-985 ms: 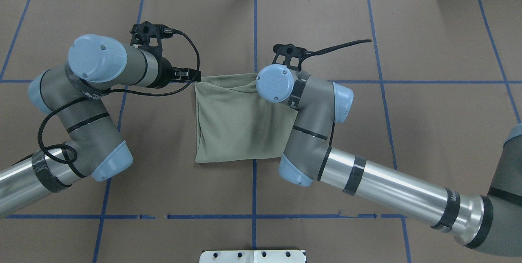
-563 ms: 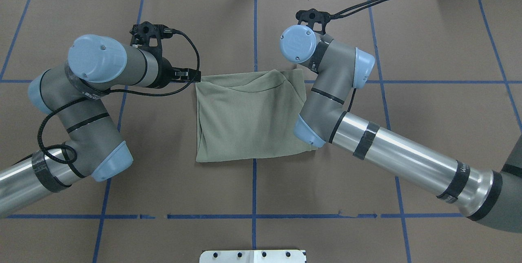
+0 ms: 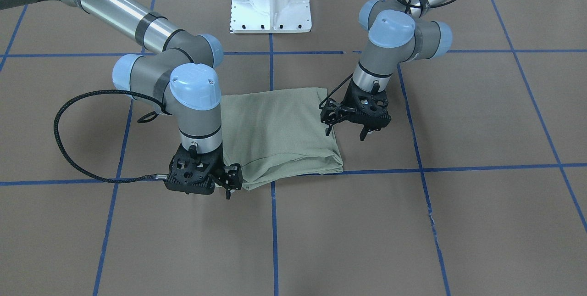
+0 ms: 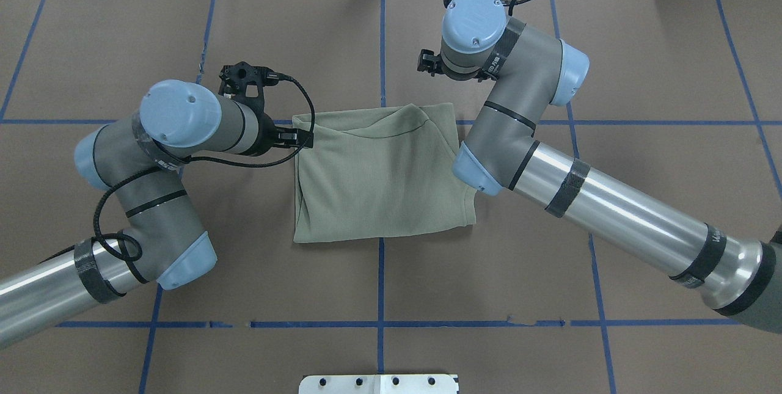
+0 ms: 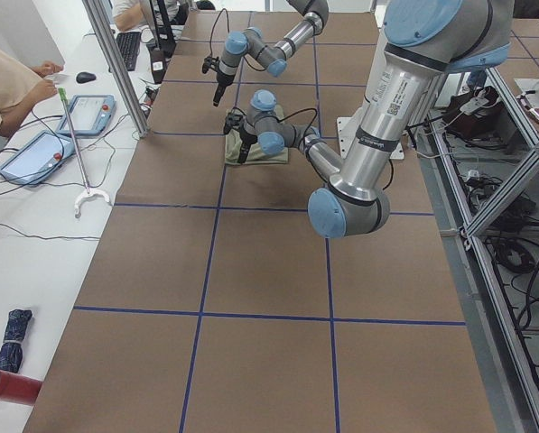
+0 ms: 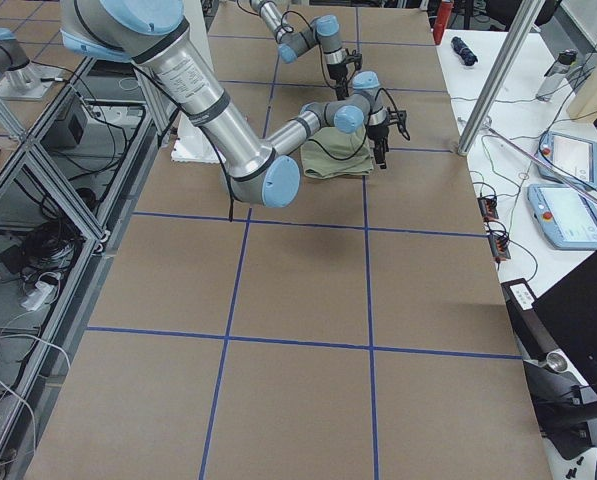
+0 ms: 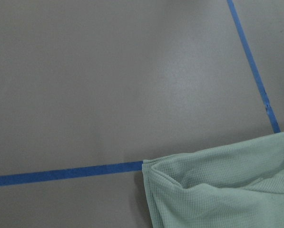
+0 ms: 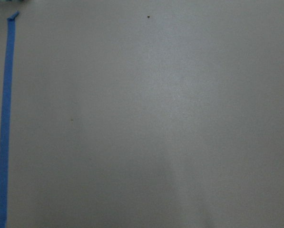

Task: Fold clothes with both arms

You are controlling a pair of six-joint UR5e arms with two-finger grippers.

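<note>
The sage-green shirt point(image 4: 379, 180) lies folded into a flat rectangle at the table's middle, and also shows in the front view point(image 3: 279, 135). Its logo and tags are hidden. My left gripper point(image 4: 305, 137) hovers at the shirt's far left corner, looks open and holds nothing. In the front view it point(image 3: 331, 124) hangs over that edge. The left wrist view shows that corner point(image 7: 218, 190) lying loose on the table. My right gripper point(image 4: 426, 63) is raised beyond the shirt's far edge, looks open and is empty. In the front view it point(image 3: 231, 180) is beside the corner.
The white pedestal base point(image 3: 270, 7) stands at the robot's side of the table. Blue tape lines point(image 4: 382, 46) grid the brown table cover. A black cable point(image 3: 69, 149) loops out from the right wrist. A bench with tablets point(image 5: 34, 153) and a metal post point(image 5: 116, 63) border the far side.
The right arm swung off the shirt to beyond its far edge, leaving the right part laid flat. The left arm shifted right and slightly toward the robot, off the corner.
</note>
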